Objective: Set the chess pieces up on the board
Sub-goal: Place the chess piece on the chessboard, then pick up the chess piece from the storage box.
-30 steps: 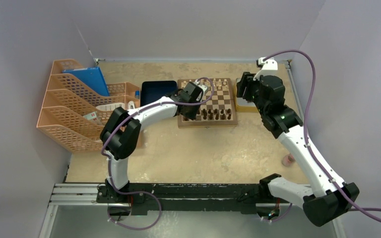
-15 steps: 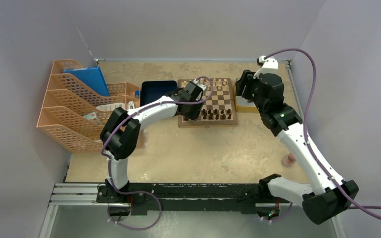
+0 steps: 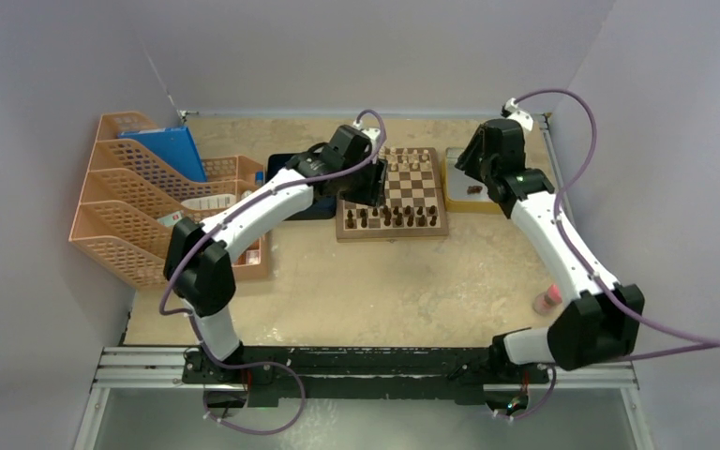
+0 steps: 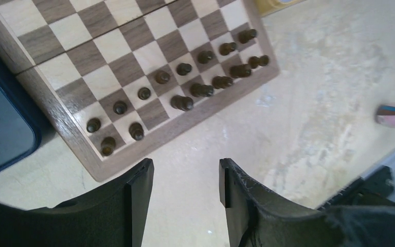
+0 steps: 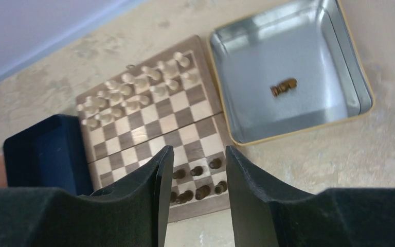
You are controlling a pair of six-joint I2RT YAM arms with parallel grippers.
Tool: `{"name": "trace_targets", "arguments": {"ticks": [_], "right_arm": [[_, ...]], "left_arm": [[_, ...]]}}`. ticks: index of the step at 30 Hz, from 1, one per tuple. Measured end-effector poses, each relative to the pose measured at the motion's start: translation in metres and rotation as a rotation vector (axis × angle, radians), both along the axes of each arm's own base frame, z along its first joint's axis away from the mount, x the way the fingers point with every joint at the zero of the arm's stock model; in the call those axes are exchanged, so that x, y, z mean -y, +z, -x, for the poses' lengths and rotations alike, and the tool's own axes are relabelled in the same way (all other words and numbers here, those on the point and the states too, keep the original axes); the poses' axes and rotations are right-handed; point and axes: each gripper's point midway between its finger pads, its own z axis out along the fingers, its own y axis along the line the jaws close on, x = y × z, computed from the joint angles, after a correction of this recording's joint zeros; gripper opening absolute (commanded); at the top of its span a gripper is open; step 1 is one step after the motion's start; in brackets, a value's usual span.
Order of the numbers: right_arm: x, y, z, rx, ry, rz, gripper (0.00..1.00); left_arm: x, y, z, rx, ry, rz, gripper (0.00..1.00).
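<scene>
Top view: left arm stretched out, left end effector [image 3: 371, 180] over the left edge of the board [image 3: 414, 192]; right arm bent high beside it.

Left wrist: fingers spread, empty, above the desk [image 4: 298, 118]; chess pieces [image 4: 201, 90] stand in two near rows.

Right wrist: right end effector [image 5: 199, 154] spread, empty; one dark piece [image 5: 283, 86] lies in the metal tray [image 5: 288, 124].

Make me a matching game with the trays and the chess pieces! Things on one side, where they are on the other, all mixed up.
1 silver tray
2 blue tray
3 pale pieces
4 dark pieces in rows

A near rows of the board
B left of the board
C far rows of the board
D holds one lone dark piece

Pairs: 1-D, 2-B, 3-C, 4-A
</scene>
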Motion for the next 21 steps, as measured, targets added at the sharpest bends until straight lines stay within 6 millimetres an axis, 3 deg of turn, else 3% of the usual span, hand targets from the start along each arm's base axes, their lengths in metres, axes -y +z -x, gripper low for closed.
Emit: {"name": "trace_targets", "arguments": {"ticks": [5, 9, 15, 21], "right_arm": [[0.027, -0.054, -0.020, -0.144, -0.136, -0.085, 0.43], [0.043, -0.088, -0.034, -0.220, -0.257, -0.165, 0.42], [0.060, -0.115, -0.063, -0.264, -0.438, -0.312, 0.40], [0.077, -0.131, -0.090, -0.272, -0.551, -0.391, 0.40]], "left_arm": [[-0.001, 0.033, 0.020, -0.017, -0.031, 0.092, 0.49], [-0.010, 0.045, 0.041, -0.026, -0.047, 0.131, 0.49], [-0.021, 0.038, 0.061, -0.059, -0.053, 0.129, 0.49], [-0.024, 0.034, 0.065, -0.074, -0.051, 0.117, 0.49]]}}
